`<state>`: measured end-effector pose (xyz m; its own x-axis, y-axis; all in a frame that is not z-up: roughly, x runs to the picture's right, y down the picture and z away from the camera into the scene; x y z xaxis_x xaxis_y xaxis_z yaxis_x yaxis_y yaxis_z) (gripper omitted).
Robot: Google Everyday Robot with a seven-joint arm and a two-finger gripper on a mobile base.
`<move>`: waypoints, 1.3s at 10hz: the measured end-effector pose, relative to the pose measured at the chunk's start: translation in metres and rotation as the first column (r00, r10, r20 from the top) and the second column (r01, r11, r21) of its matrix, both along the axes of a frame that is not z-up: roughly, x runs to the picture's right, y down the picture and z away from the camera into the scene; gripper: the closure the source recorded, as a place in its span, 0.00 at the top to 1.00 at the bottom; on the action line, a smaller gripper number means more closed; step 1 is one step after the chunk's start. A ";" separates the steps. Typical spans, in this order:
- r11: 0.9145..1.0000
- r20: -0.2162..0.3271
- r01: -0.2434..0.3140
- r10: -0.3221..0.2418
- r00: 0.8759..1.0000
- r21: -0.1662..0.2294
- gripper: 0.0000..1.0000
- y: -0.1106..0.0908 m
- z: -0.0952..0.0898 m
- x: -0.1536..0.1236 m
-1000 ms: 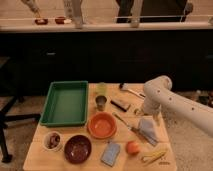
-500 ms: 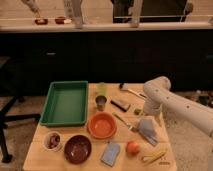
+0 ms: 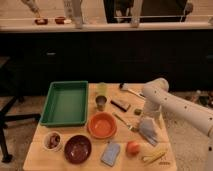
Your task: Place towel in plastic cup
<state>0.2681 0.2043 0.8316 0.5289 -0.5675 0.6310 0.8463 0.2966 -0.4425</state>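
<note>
One gripper (image 3: 149,119), jaws apart, hangs directly over the towel (image 3: 148,132).

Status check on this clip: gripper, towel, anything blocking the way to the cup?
Gripper open, low over towel at table's right side. Towel lying on table, not lifted. Plastic cup upright, metal cup just in front; nothing tall between.

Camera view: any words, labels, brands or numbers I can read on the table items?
None readable.
The small black rectangular block and the blue rectangular pad show no legible marks; any print is too blurred.
The gripper sits just above the grey-blue folded towel, right of the orange bowl.
</note>
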 end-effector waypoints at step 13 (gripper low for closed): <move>0.990 0.004 -0.140 0.140 0.990 0.012 0.80 0.004 0.010 -0.006</move>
